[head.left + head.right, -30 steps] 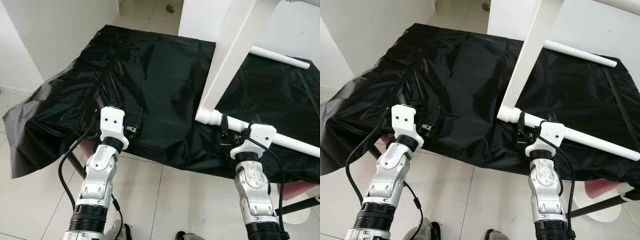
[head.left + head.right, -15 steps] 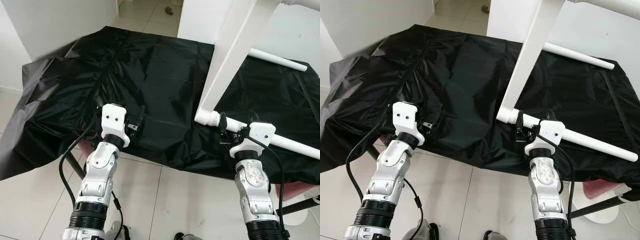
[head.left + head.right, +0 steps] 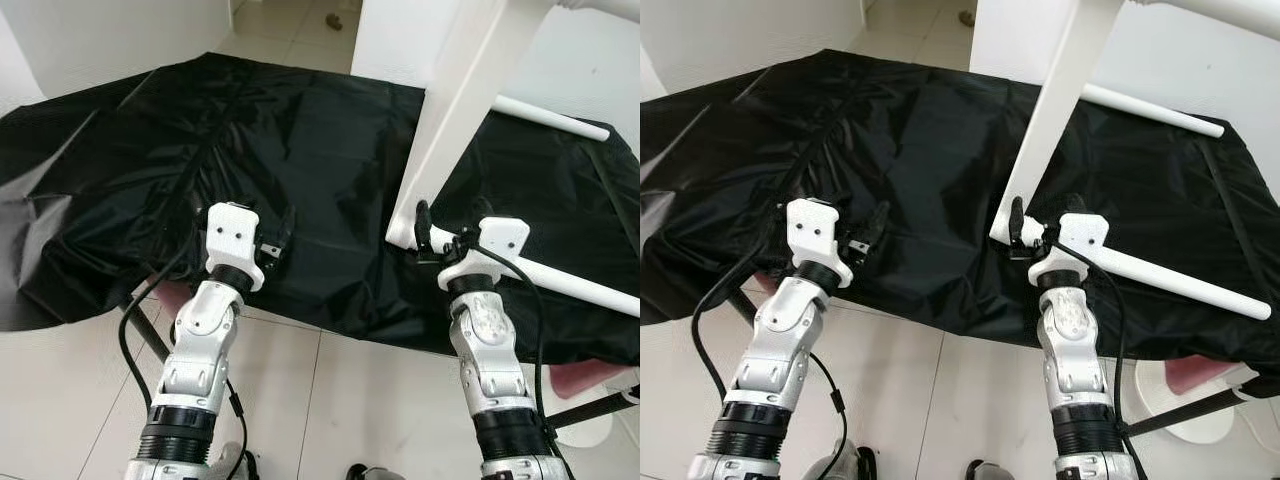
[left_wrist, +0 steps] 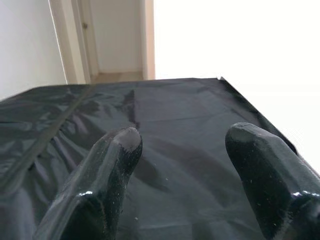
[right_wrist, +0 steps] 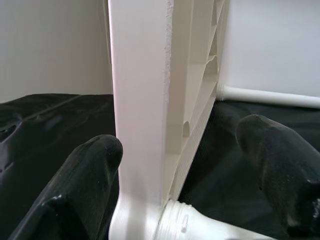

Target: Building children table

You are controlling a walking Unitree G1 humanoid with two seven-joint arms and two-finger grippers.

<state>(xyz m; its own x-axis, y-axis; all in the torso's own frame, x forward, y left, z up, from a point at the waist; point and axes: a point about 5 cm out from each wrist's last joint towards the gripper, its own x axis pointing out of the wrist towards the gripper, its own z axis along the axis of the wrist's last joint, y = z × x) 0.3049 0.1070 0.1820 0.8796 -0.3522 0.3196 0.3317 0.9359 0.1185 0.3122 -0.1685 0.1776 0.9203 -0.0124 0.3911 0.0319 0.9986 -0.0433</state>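
Black sheet covered the work surface; right gripper spread around the rigid white table leg (probably light); left gripper open, empty

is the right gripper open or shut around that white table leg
Open. In the right wrist view the right gripper has its two black fingers spread either side of the white table leg, a gap showing on one side.

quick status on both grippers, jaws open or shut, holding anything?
Left gripper: jaws open, holding nothing, over the black sheet.
Right gripper: jaws open, one on each side of the white table leg, not clamped on it.
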